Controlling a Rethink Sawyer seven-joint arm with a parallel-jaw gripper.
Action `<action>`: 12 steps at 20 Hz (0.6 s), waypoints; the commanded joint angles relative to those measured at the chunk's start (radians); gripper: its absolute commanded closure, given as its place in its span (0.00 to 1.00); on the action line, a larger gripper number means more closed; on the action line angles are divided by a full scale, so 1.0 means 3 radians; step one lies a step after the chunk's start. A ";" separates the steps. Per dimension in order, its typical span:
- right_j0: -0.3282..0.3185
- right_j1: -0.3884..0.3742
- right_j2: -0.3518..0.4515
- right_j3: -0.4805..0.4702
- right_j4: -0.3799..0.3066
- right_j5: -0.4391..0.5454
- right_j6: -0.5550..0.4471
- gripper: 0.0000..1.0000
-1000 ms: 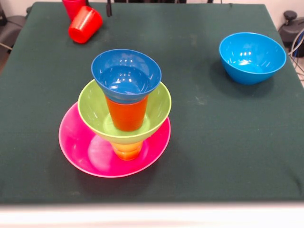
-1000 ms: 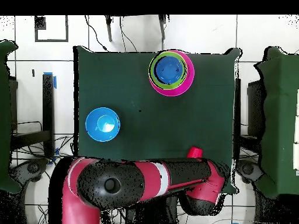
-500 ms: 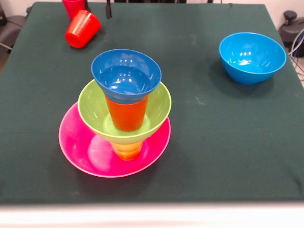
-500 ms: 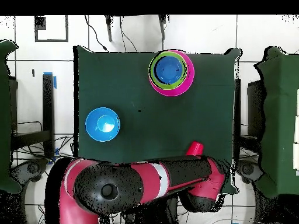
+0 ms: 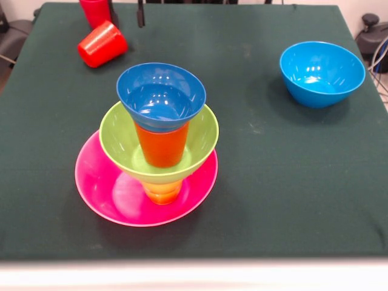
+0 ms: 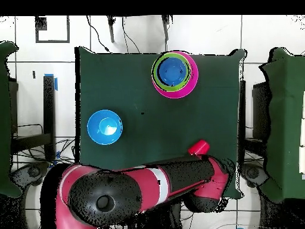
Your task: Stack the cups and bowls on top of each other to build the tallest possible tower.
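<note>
The tower stands at the front left: a wide pink bowl, a yellow cup, a green bowl, an orange cup and a small dark blue bowl on top. From overhead the tower is at the far right side. A light blue bowl stands alone, also seen from overhead. A red cup lies on its side at the far left; another red cup is behind it. Only a dark tip of my gripper shows at the top edge, to the right of the red cups.
The dark green table ends in a pale front edge. In the overhead view my red and black arm lies along the near table edge, with the lying red cup just beyond it.
The tilted red cup has turned and moved left, and still lies on its side. The arm has shifted slightly in the overhead view. The tower and light blue bowl have not moved.
</note>
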 commanded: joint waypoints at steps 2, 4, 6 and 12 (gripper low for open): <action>0.0090 -0.0081 0.0434 -0.0421 0.0075 0.0359 -0.0242 0.00; 0.0078 -0.0046 0.0460 -0.0432 0.0153 0.0390 -0.0331 0.00; 0.0039 0.0006 0.0501 -0.0444 0.0291 0.0411 -0.0478 0.00; -0.0018 0.0212 0.0488 -0.0499 0.0901 0.0404 -0.0960 0.00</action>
